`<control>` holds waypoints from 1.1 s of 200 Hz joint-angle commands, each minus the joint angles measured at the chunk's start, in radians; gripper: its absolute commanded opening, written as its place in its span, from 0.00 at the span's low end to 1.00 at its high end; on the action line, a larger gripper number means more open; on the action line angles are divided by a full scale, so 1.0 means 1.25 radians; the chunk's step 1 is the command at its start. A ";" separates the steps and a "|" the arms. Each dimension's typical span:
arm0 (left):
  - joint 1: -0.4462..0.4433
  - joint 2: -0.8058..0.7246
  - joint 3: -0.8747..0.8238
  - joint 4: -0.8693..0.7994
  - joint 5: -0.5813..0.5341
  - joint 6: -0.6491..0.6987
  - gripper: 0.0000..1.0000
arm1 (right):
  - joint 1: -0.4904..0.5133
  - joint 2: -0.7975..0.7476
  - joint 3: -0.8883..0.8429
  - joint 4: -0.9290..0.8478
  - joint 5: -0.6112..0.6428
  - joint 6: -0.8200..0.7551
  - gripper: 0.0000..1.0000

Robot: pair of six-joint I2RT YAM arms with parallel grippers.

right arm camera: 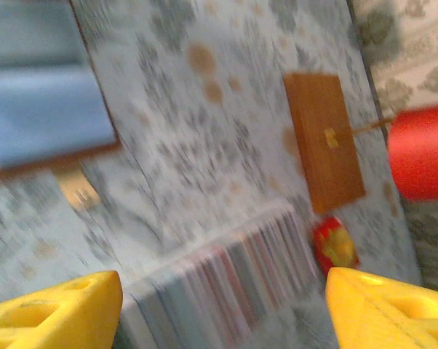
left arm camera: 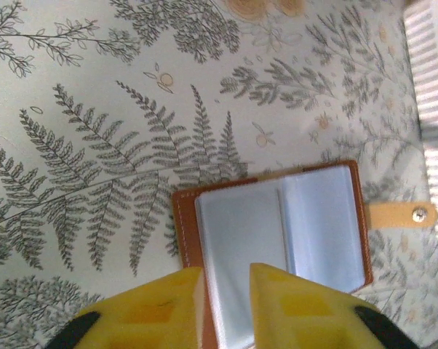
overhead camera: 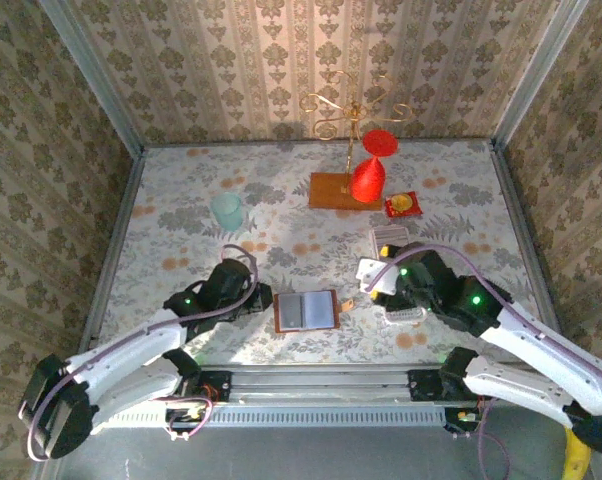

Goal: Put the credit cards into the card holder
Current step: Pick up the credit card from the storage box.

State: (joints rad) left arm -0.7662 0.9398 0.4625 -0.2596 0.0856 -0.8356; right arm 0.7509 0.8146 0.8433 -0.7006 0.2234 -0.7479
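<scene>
**Operator:** Report the position of the card holder (left arm camera: 277,225).

**Technician:** It lies open and flat on the fern-print table (left arm camera: 95,145), grey pockets facing up, near the front edge between the two arms. A tan strap (left arm camera: 401,214) with a snap extends from its right side.

**Operator:** Left gripper (left arm camera: 226,309) status?

**Technician:** Fingers parted by a narrow gap, above the table just left of the holder and gripping nothing. There is no contact with the leather.

**Operator:** Right gripper (right arm camera: 223,316) status?

**Technician:** Jaws spread wide, holding nothing. Its wrist view is blurred.

**Operator:** Location of the credit cards (right arm camera: 226,280)?

**Technician:** Standing edge-on in a long row just ahead of the right gripper's fingers, to the right of the holder and apart from it. Past the row's far end: a red-and-yellow packet (right arm camera: 335,243) just beside it, then a wooden stand base (right arm camera: 324,138) and a red cone (right arm camera: 423,153)
</scene>
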 commanded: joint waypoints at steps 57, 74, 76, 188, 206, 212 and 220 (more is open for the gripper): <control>0.025 0.137 0.079 0.083 0.015 -0.018 0.16 | -0.224 0.004 -0.168 0.020 -0.167 -0.402 0.76; 0.022 0.119 0.073 0.084 0.003 -0.024 0.17 | -0.225 0.015 -0.201 0.070 -0.169 -0.436 0.77; 0.023 0.117 0.073 0.083 0.001 -0.025 0.17 | -0.225 0.018 -0.205 0.076 -0.169 -0.439 0.77; 0.018 -0.022 0.012 0.010 -0.034 -0.090 0.14 | -0.239 0.129 -0.273 0.213 -0.142 -0.529 0.70; 0.018 -0.024 0.008 0.006 -0.037 -0.095 0.13 | -0.241 0.111 -0.285 0.200 -0.148 -0.531 0.62; 0.017 -0.025 0.008 0.002 -0.036 -0.095 0.12 | -0.241 0.104 -0.290 0.197 -0.148 -0.530 0.60; 0.017 -0.025 0.009 -0.001 -0.035 -0.095 0.12 | -0.242 0.097 -0.296 0.191 -0.149 -0.530 0.56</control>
State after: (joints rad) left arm -0.7444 0.9226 0.4835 -0.2283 0.0547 -0.9291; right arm 0.4583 0.9710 0.4950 -0.4671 0.0399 -1.3865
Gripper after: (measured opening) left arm 0.124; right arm 0.605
